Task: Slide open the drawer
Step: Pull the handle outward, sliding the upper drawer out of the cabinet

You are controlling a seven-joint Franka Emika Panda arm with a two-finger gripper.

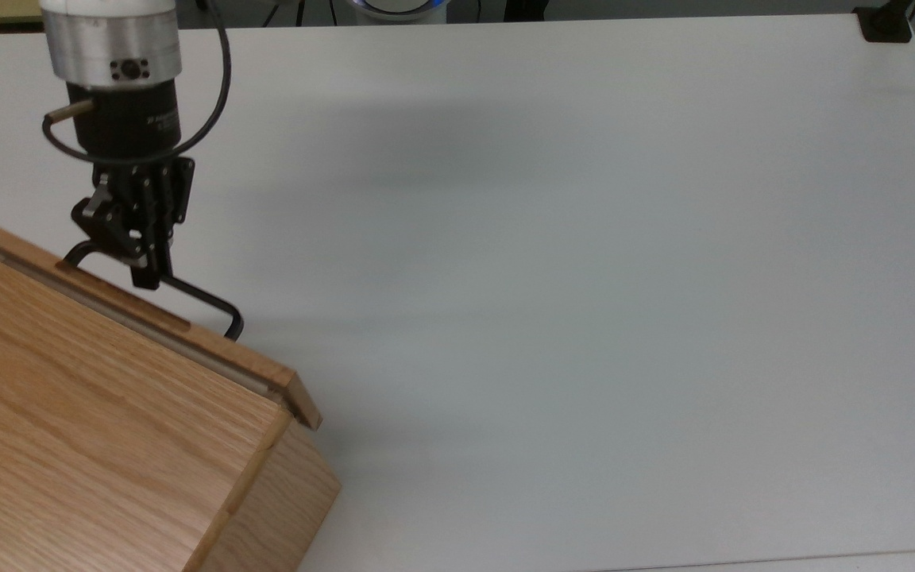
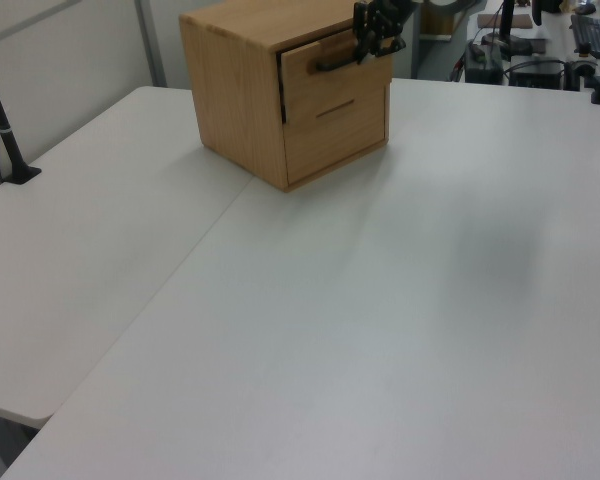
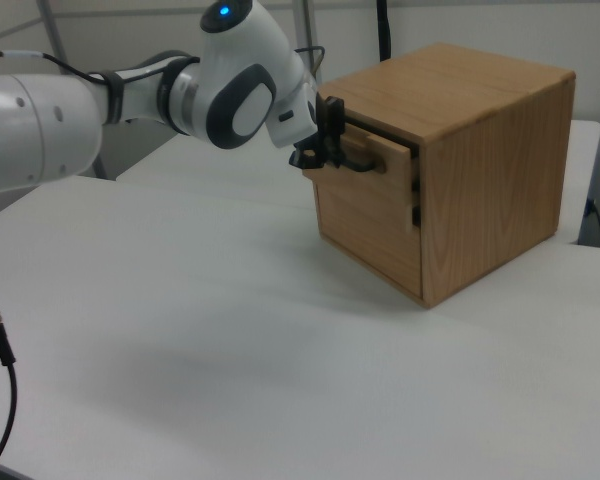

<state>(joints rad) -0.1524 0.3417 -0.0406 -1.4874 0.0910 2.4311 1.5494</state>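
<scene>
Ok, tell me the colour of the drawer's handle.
Black. The handle shows best in the top view, against the white table, with the gripper closed on it.

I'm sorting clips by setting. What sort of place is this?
Probably a robotics lab or office: a robot arm works at a bare white table, with a black camera stand clamped to its edge and cluttered desks behind.
</scene>
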